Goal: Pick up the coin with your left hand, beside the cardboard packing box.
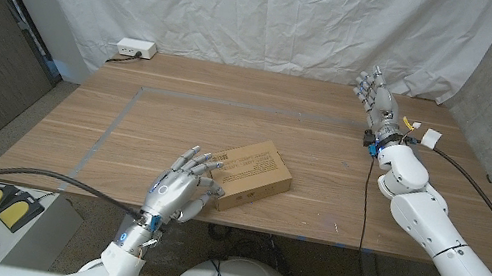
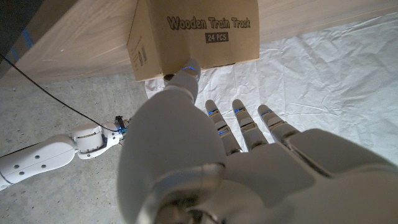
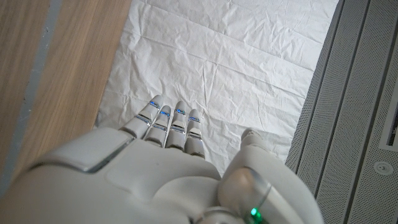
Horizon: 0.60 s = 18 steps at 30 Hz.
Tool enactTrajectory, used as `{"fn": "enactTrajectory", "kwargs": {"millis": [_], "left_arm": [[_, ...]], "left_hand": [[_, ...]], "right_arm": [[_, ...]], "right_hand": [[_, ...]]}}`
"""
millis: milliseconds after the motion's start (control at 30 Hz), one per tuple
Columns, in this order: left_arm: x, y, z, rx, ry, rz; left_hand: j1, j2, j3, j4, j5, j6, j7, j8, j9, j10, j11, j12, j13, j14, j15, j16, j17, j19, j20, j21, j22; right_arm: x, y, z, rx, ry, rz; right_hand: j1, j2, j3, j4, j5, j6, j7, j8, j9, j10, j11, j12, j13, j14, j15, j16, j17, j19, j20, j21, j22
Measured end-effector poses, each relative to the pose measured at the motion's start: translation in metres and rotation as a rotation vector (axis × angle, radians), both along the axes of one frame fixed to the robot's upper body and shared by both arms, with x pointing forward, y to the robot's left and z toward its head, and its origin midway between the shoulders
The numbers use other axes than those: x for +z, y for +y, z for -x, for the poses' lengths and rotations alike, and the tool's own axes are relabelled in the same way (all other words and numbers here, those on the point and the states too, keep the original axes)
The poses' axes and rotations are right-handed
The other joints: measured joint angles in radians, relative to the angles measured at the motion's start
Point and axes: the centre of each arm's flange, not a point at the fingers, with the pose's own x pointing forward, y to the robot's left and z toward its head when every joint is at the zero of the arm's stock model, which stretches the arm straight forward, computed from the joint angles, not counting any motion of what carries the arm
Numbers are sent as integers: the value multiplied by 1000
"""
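Left hand [image 1: 179, 187] hovers near table's [image 1: 326, 142] front edge, fingers spread, holding nothing, tips at cardboard box's [image 1: 255, 173] left end. Coin [image 2: 168, 76] possibly dark speck under fingertip beside box. Right hand [image 1: 377, 94] open, far corner.

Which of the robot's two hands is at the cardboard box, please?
The left hand, its fingers spread at the cardboard box near the table's front edge; the right hand is raised at the far right corner.

Cardboard box [image 1: 251, 173] near table's [image 1: 325, 152] front edge, left hand [image 1: 178, 190] just beside it, right hand [image 1: 378, 99] far back right
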Motion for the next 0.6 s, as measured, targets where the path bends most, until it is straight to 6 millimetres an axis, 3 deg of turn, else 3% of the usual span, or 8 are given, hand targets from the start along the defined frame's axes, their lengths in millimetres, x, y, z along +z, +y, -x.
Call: {"fn": "enactTrajectory", "kwargs": {"millis": [267, 600], "left_arm": [[-2, 2, 1, -8, -9, 44], [-5, 5, 2, -9, -23, 100]], "left_hand": [[0, 0, 4, 4, 0, 50, 50, 0, 3, 18, 0, 0, 0, 8, 1, 0, 0, 2, -2, 5, 0], [0, 0, 4, 4, 0, 73, 73, 0, 2, 26, 2, 0, 3, 19, 1, 0, 0, 9, 2, 5, 0]], "right_arm": [[3, 2, 2, -1, -6, 6], [3, 4, 8, -4, -11, 12]], "right_hand": [[0, 0, -1, -1, 0, 4, 4, 0, 0, 0, 0, 0, 0, 0, 0, 0, 0, 2, -2, 0, 0], [0, 0, -1, -1, 0, 4, 4, 0, 0, 0, 0, 0, 0, 0, 0, 0, 0, 2, -2, 0, 0]]}}
